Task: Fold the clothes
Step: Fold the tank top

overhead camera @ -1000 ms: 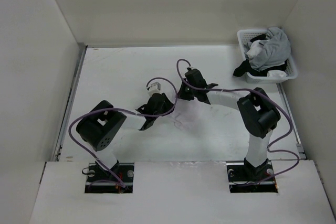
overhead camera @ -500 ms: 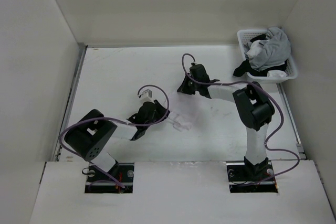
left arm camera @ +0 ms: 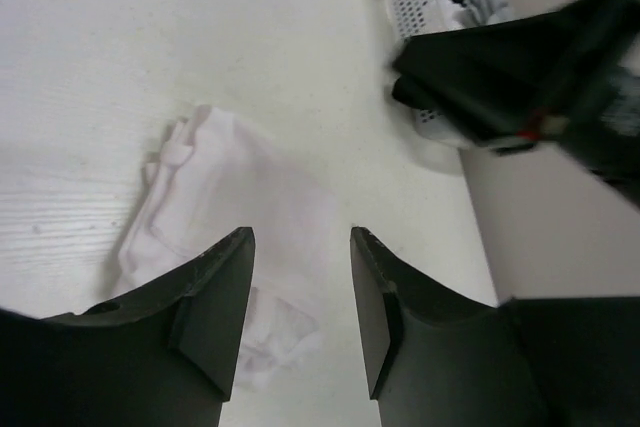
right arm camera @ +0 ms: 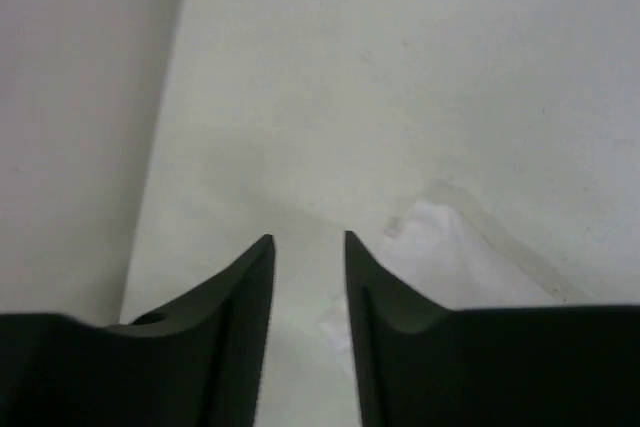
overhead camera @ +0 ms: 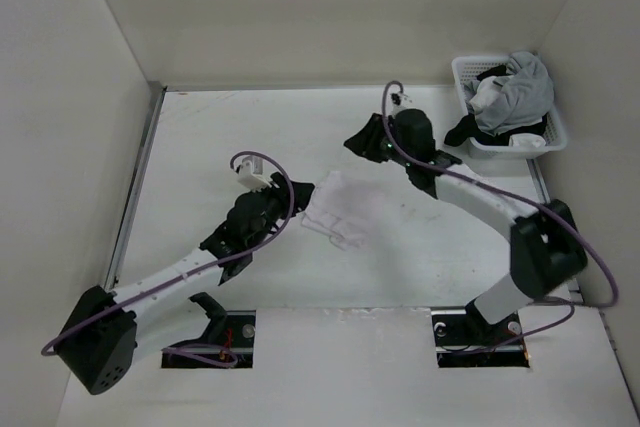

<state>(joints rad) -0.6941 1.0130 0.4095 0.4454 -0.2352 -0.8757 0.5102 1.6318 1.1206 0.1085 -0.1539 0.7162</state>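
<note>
Clothes (overhead camera: 350,207) lie crumpled mid-table, between two empty grippers.
The long axis appears to run roughly left to right. The left gripper (left arm camera: 300,235), jaws spread, sits just beside the left end and is the nearer. The right gripper (right arm camera: 307,242), jaws parted, hangs off the far edge.

White garment (right arm camera: 470,257) partly hidden behind right jaws, right arm (left arm camera: 500,67) blurred and cropped, black garment (overhead camera: 463,131) mostly under grey garment (overhead camera: 525,92)
</note>
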